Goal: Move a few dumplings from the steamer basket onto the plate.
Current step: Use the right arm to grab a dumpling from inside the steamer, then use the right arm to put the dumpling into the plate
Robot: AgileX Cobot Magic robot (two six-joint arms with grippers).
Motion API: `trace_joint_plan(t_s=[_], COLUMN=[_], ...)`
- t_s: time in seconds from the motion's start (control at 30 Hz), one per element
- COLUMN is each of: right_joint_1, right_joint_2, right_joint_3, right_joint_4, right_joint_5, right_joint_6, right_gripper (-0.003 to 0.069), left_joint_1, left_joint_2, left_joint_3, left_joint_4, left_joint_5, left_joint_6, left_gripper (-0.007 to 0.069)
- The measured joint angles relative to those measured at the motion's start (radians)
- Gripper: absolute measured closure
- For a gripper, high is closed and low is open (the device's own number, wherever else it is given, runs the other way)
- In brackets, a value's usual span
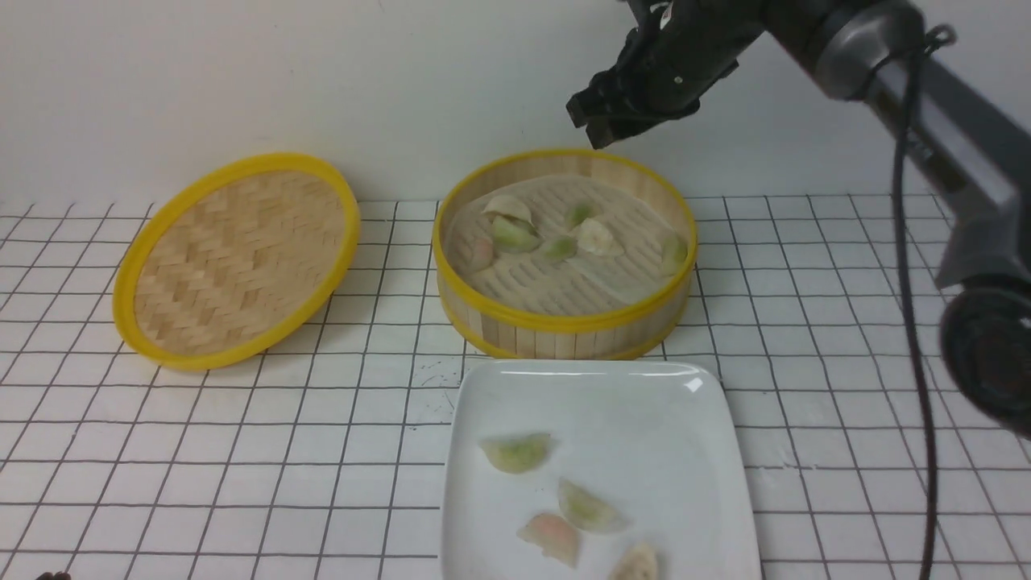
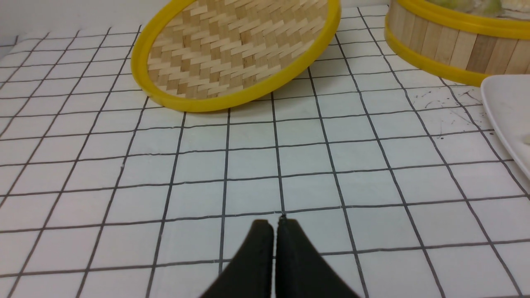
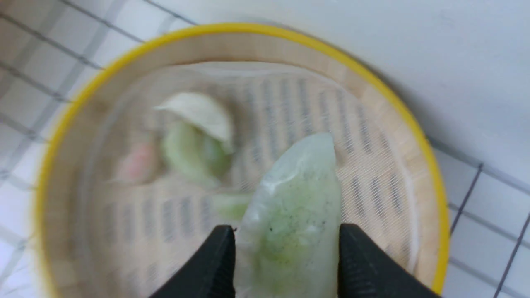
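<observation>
The steamer basket (image 1: 556, 338) stands at the middle back with several dumplings (image 1: 514, 234) on its pale liner. In front of it, the white plate (image 1: 628, 411) carries several more dumplings (image 1: 518, 451). My right gripper (image 1: 600, 121) hangs above the basket's far rim. In the right wrist view it (image 3: 285, 236) is shut on a pale green dumpling (image 3: 296, 215), lifted over the basket (image 3: 248, 29), with a whitish one (image 3: 198, 116) and a green one (image 3: 190, 153) lying below. My left gripper (image 2: 275, 223) is shut and empty, low over the grid cloth.
The woven yellow-rimmed lid (image 1: 233, 258) lies tilted at the back left, ahead of my left gripper (image 2: 236, 54). The white wall rises right behind the basket. The plate's edge (image 2: 509, 107) and the basket's wall (image 2: 451, 45) show in the left wrist view.
</observation>
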Motion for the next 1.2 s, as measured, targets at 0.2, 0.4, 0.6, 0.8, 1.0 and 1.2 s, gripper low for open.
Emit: trace_joint_plan(t_s=[0.2, 0.4, 0.6, 0.8, 1.0, 1.2], right_joint_1=[0.071, 0.175, 0.195, 0.195, 0.195, 0.185], right_joint_2=[-0.326, -0.458, -0.39, -0.314, -0.313, -0.313], right_joint_3=[0.473, 0.869, 1.008, 0.976, 0.832, 0.696], right_joint_4=[0.05, 0.09, 0.089, 0.087, 0.047, -0.044], right_joint_5=[-0.001, -0.036, -0.136, -0.154, -0.042, -0.026], right_joint_6=[0.003, 0.015, 0.056, 0.063, 0.101, 0.101], right_gripper=[0.037, 0.0371, 0.0371, 0.0361, 0.0165, 0.009], left_joint_1=[0.0, 0.0, 0.0, 0.0, 0.0, 0.0], left_joint_2=[0.0, 0.0, 0.0, 0.0, 0.0, 0.0], left_joint_3=[0.0, 0.0, 0.0, 0.0, 0.0, 0.0], left_joint_4=[0.0, 0.0, 0.0, 0.0, 0.0, 0.0], left_joint_5=[0.0, 0.0, 0.0, 0.0, 0.0, 0.0], left_joint_6=[0.0, 0.0, 0.0, 0.0, 0.0, 0.0], left_gripper=[0.0631, 0.0631, 0.0631, 0.0631, 0.0631, 0.0631])
